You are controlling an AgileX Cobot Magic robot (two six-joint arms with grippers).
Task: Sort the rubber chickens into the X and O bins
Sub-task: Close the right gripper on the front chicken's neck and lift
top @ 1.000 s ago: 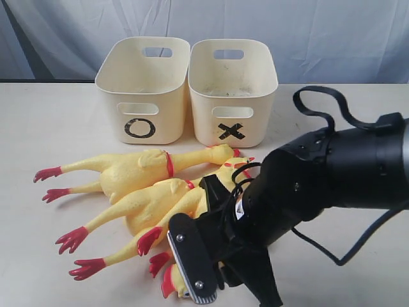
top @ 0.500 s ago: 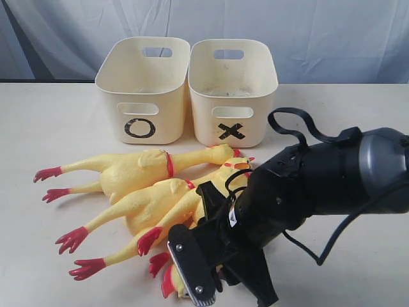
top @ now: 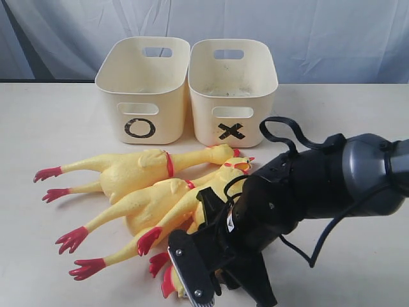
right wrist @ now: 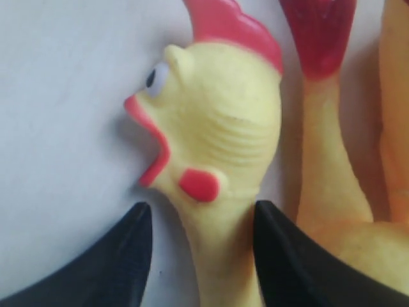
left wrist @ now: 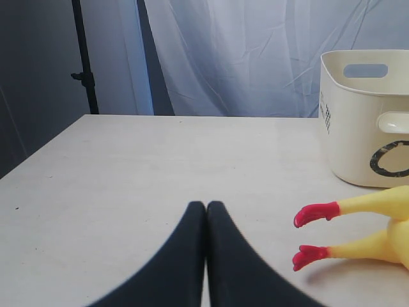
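Note:
Three long-legged yellow rubber chickens (top: 137, 171) lie fanned out on the table in front of the bins, red feet pointing left. A fourth chicken lies at the front, only its comb and head (top: 170, 282) showing beside my right arm. In the right wrist view its head (right wrist: 214, 115) lies sideways, and my right gripper (right wrist: 202, 206) is open with one finger on each side of its neck, a gap on the beak side. The O bin (top: 142, 96) and X bin (top: 233, 102) stand side by side at the back. My left gripper (left wrist: 206, 206) is shut on nothing, high above bare table.
The left wrist view shows the O bin (left wrist: 358, 128) and two red chicken feet (left wrist: 316, 214) off to one side. A black cable (top: 284, 137) loops above my right arm (top: 319, 185). A grey curtain hangs behind the table.
My right arm has sunk lower over the front chicken. The chickens and bins have not moved.

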